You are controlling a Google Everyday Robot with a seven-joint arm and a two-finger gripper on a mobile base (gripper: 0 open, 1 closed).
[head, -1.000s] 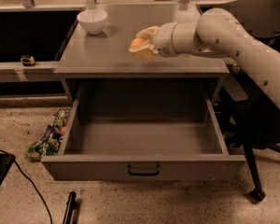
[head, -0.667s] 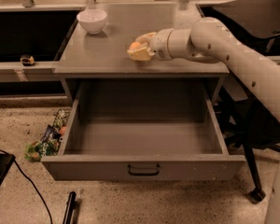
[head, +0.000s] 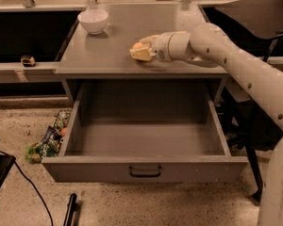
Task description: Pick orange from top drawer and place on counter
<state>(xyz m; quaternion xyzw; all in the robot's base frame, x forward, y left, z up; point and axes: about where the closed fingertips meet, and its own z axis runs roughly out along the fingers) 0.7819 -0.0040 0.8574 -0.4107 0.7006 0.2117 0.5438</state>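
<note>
The orange shows as a small orange patch between the cream fingers of my gripper. The gripper is opening around it, low over the counter, near the middle and close to the front edge. I cannot tell whether the orange touches the surface. My arm reaches in from the right. The top drawer is pulled fully out below, and its grey inside holds nothing that I can see. Its black bar handle faces me.
A white bowl stands at the counter's back left. Snack bags lie on the speckled floor left of the drawer. A black chair stands at the right. A black stick and a cable lie on the floor in front.
My gripper has moved left across the counter with the orange and a little toward the front edge. The drawer and bowl have not moved.
</note>
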